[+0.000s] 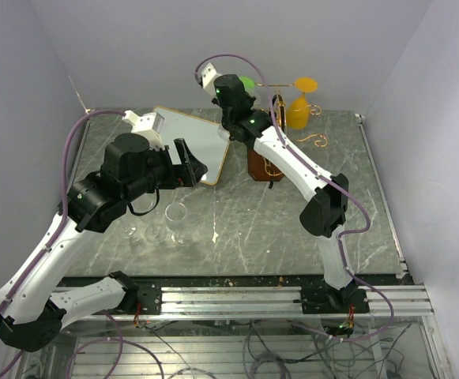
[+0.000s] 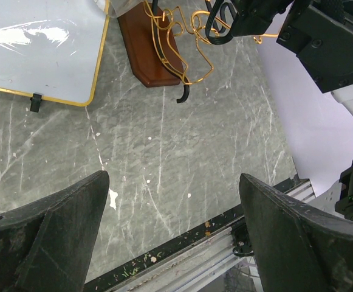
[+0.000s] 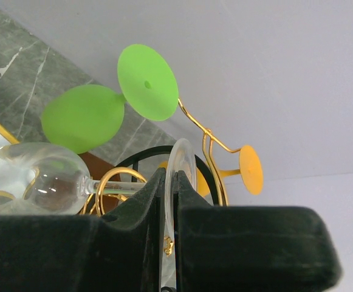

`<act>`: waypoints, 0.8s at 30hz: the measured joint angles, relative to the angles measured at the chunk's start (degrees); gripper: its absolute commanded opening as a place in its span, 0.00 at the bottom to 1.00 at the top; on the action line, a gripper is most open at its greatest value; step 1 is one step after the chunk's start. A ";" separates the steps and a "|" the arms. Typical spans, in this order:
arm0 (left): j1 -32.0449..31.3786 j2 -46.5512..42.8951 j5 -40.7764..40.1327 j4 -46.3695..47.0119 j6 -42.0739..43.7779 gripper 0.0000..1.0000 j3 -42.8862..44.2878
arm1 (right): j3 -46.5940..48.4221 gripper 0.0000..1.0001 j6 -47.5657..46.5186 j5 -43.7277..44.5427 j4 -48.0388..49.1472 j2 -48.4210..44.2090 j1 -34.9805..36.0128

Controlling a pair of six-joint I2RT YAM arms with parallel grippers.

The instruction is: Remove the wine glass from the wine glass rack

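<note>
The wine glass rack (image 1: 265, 160) is thin gold wire on a brown wooden block; it also shows in the left wrist view (image 2: 149, 45). My right gripper (image 3: 170, 179) is shut on the round foot of a clear wine glass (image 3: 181, 159) that lies sideways on the rack, its bowl (image 3: 48, 177) to the left and its stem through a gold curl. A black loop (image 3: 158, 151) stands behind it. A green glass (image 3: 146, 82) and an orange glass (image 1: 299, 110) hang on the rack arms. My left gripper (image 2: 173, 225) is open and empty over the table.
A white board with a yellow rim (image 1: 193, 142) lies left of the rack. Clear glasses (image 1: 177, 221) stand on the grey marble table in front of the left arm. The table's near metal rail (image 2: 225, 243) lies below the left gripper.
</note>
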 measured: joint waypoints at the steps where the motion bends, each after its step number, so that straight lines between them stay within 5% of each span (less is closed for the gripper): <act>1: 0.00 0.00 0.02 0.00 0.00 0.98 -0.02 | 0.00 0.00 0.02 0.00 0.04 0.00 -0.04; 24: 0.00 0.00 0.66 0.24 -0.04 0.98 -0.02 | -0.20 0.00 3.28 -1.03 -3.93 -0.57 -1.70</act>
